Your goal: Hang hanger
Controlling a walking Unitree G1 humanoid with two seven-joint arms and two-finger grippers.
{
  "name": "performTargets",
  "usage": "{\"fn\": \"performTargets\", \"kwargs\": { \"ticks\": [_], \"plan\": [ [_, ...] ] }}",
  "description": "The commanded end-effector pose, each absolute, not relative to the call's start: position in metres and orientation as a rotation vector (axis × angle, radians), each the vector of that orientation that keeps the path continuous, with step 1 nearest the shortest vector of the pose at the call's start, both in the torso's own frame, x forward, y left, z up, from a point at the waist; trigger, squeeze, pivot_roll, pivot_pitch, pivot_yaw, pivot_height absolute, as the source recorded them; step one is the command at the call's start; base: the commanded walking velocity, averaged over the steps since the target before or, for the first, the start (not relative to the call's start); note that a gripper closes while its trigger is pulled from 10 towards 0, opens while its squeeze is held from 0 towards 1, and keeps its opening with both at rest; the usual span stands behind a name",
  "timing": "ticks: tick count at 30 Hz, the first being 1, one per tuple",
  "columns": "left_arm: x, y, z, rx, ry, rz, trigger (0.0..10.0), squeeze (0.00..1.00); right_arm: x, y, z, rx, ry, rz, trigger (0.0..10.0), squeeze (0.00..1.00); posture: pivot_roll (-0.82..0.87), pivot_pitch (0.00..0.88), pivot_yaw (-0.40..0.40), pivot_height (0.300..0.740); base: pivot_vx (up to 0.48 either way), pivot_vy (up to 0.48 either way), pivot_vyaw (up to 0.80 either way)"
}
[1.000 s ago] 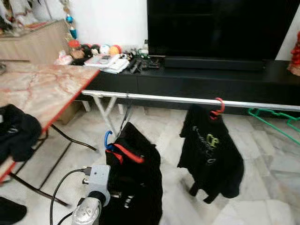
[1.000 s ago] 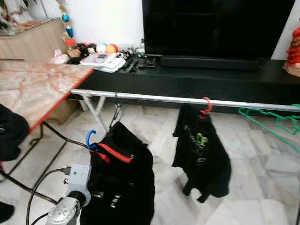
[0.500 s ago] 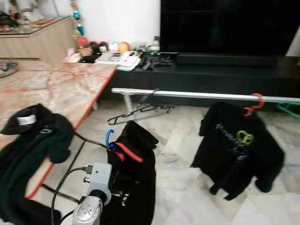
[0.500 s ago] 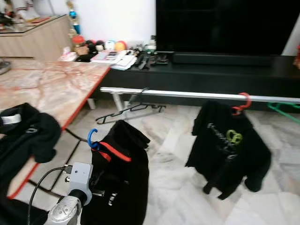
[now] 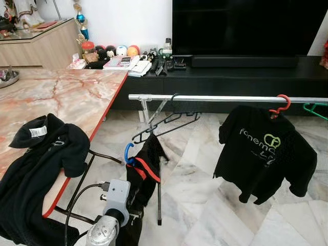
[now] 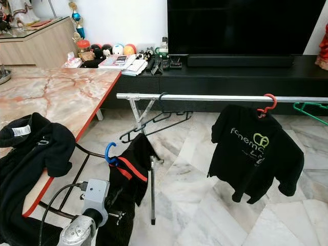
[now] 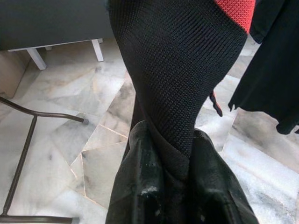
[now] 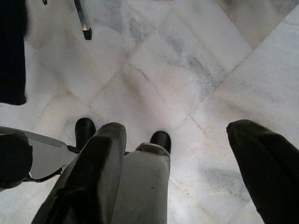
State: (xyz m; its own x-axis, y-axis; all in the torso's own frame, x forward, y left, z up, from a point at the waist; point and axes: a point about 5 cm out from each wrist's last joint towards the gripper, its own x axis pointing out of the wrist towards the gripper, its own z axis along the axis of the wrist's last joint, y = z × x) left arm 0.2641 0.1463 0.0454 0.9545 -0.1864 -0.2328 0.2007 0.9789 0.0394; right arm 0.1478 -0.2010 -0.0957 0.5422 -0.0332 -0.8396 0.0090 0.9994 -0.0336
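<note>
My left gripper (image 7: pixel 176 173) is shut on a black garment with a red collar (image 5: pixel 146 171), which hangs on a blue hanger whose hook (image 5: pixel 128 152) points up. In the left wrist view both fingers (image 7: pixel 140 186) clamp the black knit fabric (image 7: pixel 177 93). The garment hangs low, in front of and below the left end of a silver rail (image 5: pixel 230 98). On the rail hang an empty black hanger (image 5: pixel 169 118), a black printed T-shirt (image 5: pixel 266 148) on a red hanger (image 5: pixel 281 102), and a green hanger (image 5: pixel 315 108). My right gripper (image 8: pixel 182 172) is open above the floor.
A marble table with a red edge (image 5: pixel 72 97) stands at the left, with a black garment (image 5: pixel 41 169) draped over its near corner. The rail's stand leg (image 5: pixel 159 189) rises just right of the held garment. A black TV console (image 5: pixel 246 77) runs behind the rail.
The camera has shifted slightly, keeping the table's black garment, the rail's left end and its stand in view. The left gripper still holds the red-collared garment, now close to the stand.
</note>
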Motion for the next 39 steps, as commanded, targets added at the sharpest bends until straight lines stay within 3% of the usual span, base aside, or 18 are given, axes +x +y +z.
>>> {"fn": "performTargets", "kwargs": {
  "ticks": [1, 12, 39],
  "plan": [
    [0.2666, 0.1466, 0.0551, 0.056, 0.181, -0.199, 10.0, 0.00, 0.1462, -0.2005, -0.0965, -0.020, 1.006, -0.031, 10.0, 0.00, 0.04, 0.041, 0.051, 0.740, 0.000, 0.000, 0.00],
    [0.2668, 0.1470, 0.0561, 0.053, 0.177, -0.201, 10.0, 0.00, 0.1465, -0.2004, -0.0964, -0.017, 1.004, -0.036, 10.0, 0.00, 0.04, 0.042, 0.051, 0.740, 0.000, 0.000, 0.00],
    [0.2676, 0.1458, 0.0577, 0.040, 0.170, -0.205, 10.0, 0.00, 0.1466, -0.2010, -0.0962, -0.019, 1.000, -0.042, 10.0, 0.00, 0.05, 0.045, 0.048, 0.740, -0.291, 0.000, 0.00]
  ]
}}
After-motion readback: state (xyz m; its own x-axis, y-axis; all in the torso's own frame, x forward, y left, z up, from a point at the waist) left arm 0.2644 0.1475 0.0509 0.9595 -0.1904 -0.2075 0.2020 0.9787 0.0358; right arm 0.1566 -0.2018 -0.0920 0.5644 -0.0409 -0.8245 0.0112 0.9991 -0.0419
